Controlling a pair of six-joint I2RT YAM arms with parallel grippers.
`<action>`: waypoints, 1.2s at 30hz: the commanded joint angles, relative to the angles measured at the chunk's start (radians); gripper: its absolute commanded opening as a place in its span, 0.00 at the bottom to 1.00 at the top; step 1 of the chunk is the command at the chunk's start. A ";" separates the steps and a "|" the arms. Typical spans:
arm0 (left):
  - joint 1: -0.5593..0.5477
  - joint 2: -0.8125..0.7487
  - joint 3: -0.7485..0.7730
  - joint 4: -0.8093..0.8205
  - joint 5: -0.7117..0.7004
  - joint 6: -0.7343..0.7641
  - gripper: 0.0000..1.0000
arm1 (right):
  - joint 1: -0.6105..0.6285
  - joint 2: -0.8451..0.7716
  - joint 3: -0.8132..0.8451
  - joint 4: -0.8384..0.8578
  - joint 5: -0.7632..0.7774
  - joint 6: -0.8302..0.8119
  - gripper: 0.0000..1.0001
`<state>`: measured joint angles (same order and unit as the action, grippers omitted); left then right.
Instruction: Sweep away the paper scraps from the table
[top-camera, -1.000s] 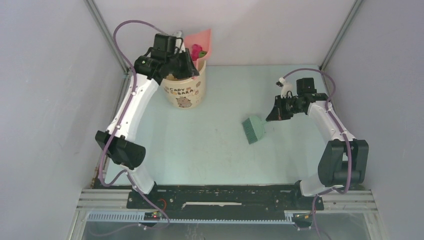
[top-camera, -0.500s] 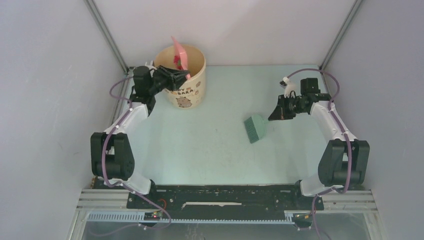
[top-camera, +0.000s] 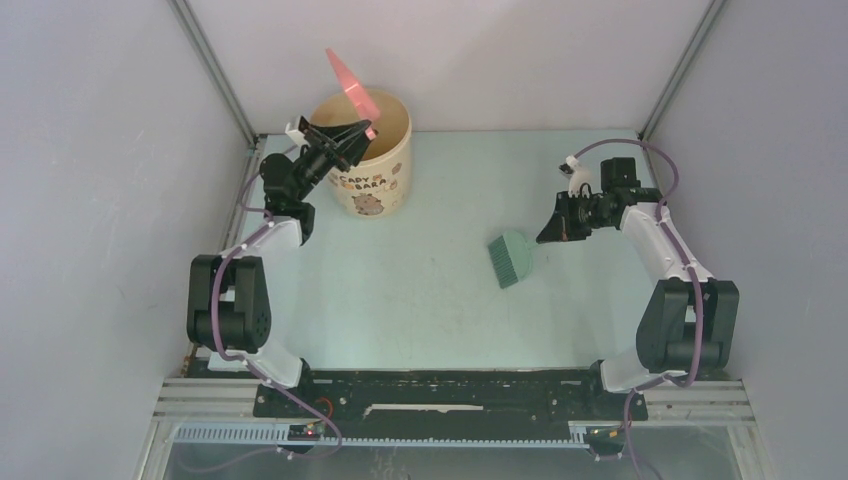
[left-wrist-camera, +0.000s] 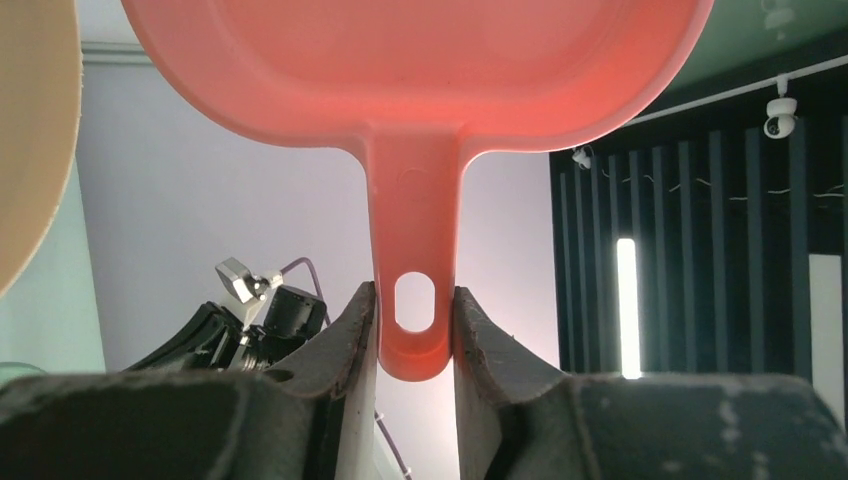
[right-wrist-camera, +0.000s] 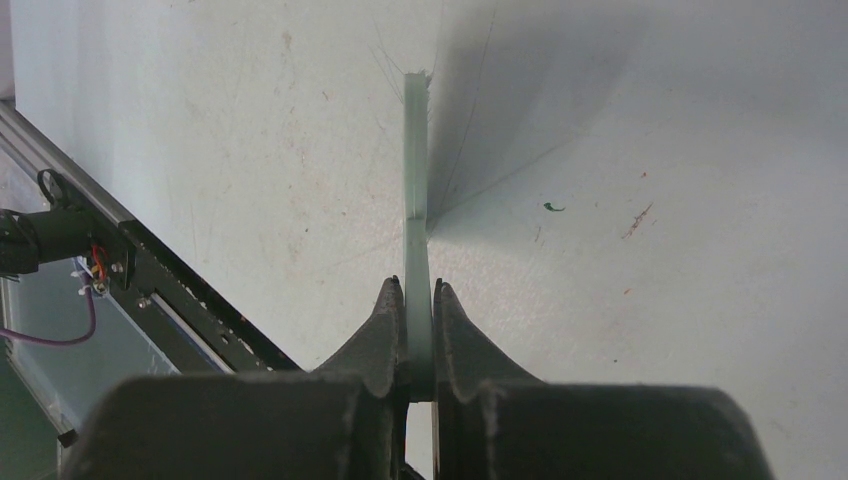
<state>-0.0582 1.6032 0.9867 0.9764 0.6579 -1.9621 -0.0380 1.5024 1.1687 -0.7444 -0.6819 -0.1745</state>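
Pink dustpan (top-camera: 348, 78), handle pinched in the left gripper (left-wrist-camera: 415, 330), tilts above the cup (top-camera: 392, 150) at eleven o'clock, apparently emptying; the right gripper (right-wrist-camera: 418, 300) clamps the brush (top-camera: 512, 258) at three o'clock; paper scraps are not visible on the table (top-camera: 400, 300).

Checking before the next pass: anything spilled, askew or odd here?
Nothing spilled. The dustpan is held tipped above the cup by the left gripper; the brush is held above the table in the right gripper. Only oddity: a tiny green speck beside the brush, perhaps a leftover scrap.
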 joint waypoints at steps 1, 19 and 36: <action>0.008 -0.002 0.040 0.057 0.067 0.009 0.12 | -0.002 -0.021 -0.001 0.008 -0.020 -0.010 0.00; -0.075 -0.337 0.336 -1.265 -0.025 1.102 0.13 | -0.003 -0.076 0.000 0.021 -0.002 -0.017 0.00; -0.552 -0.496 0.199 -2.013 -0.588 1.684 0.17 | 0.199 -0.322 0.092 -0.049 0.480 -0.346 0.00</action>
<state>-0.5179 1.0973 1.2358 -0.8707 0.2527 -0.3923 0.0479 1.2331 1.2297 -0.7715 -0.4671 -0.3202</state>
